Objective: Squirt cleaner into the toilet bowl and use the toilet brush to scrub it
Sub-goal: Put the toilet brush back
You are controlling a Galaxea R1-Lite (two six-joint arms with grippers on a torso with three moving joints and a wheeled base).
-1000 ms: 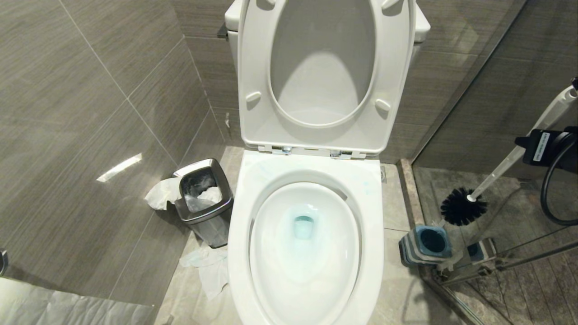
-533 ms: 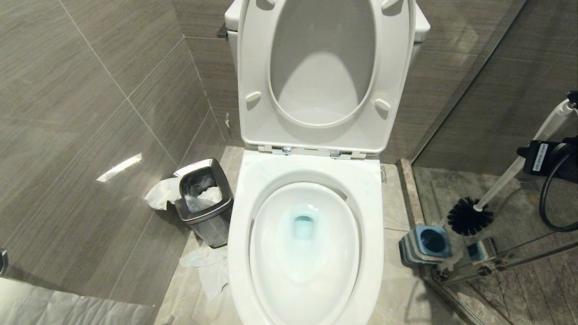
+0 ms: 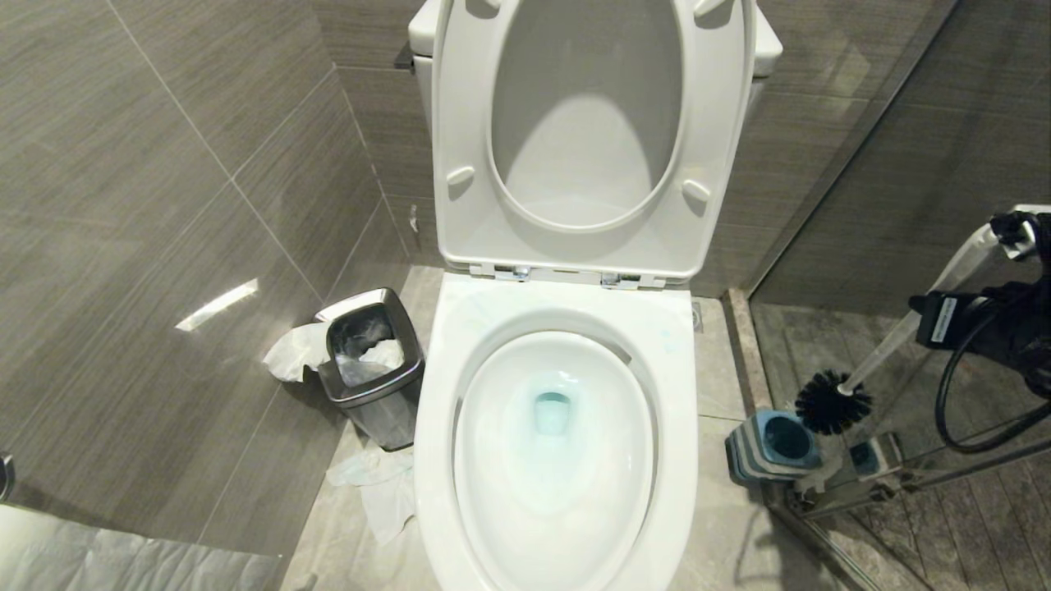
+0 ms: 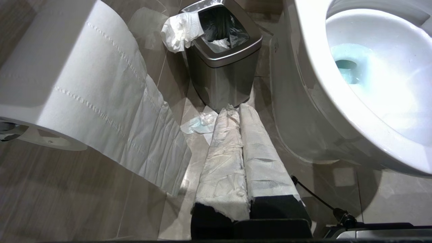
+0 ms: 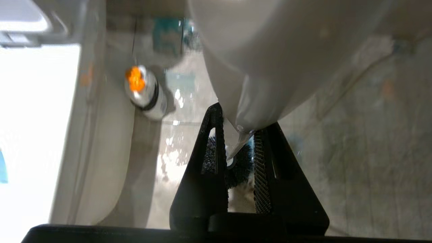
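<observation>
Jaws of the right gripper (image 5: 236, 135) are clamped on the toilet brush (image 3: 887, 353) handle; left gripper (image 4: 238, 114) jaws are shut, empty. The brush head hangs just above its holder (image 3: 772, 447), beside the toilet bowl (image 3: 554, 443). Cleaner (image 3: 552, 410) tints the bowl water blue.

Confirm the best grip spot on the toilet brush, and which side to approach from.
Grip the toilet brush near the top of its thin white handle, well clear of the dark bristle head. Come at the shaft from the side, jaws across it: it looks slim and round, so a pinch should close firmly. The right tool is shut on it there, handle tilted, head low near the holder.
</observation>
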